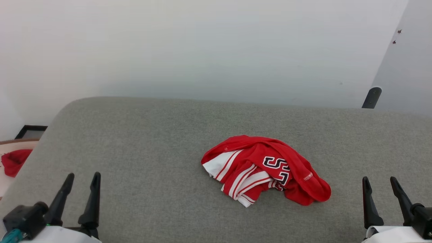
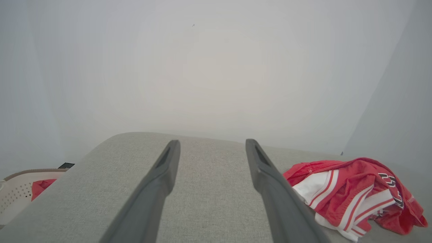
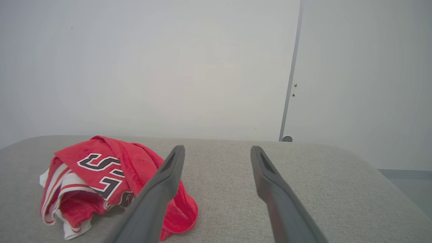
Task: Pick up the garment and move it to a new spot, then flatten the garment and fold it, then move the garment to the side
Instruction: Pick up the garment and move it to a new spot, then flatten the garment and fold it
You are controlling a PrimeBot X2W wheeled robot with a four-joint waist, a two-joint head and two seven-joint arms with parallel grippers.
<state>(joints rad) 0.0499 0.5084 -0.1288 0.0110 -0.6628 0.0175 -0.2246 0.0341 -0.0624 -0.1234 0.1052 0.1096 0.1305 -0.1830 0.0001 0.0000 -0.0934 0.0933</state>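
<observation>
**A:** How do our jaws stand?

**B:** Both pairs are spread wide and hold nothing. Our left gripper (image 1: 83,174) hangs over the near left corner of the pad (image 1: 152,135). Our right gripper (image 1: 379,179) hangs over the pad's near right edge. All the fingers point toward the pad's far side.

**A:** Where is the garment?

**B:** The garment (image 1: 266,168) lies crumpled on the pad, a little right of the pad's middle and in its nearer half. It touches neither gripper and sits closer to our right one.

**A:** Which way does it run?

**B:** Its long axis follows the pad's length with a slight slant. The left end lies farther from the pad's near edge and the right end closer. White, red-striped sleeve folds lie at the left end, and a plain red bulge lies at the right end.

**A:** Can we read anything?

**B:** Black characters outlined in white show on a red fold, turned sideways and cut off by creases. We make out an S-like shape and part of another, but no whole word. A small pale tag sits on the red hem toward the right end, too small to read.

**A:** And past the pad?

**B:** Off the pad's left end, a white perforated basket (image 2: 13,192) holds a red cloth (image 2: 40,187). A pale wall (image 1: 202,50) rises behind the pad's far edge.
</observation>
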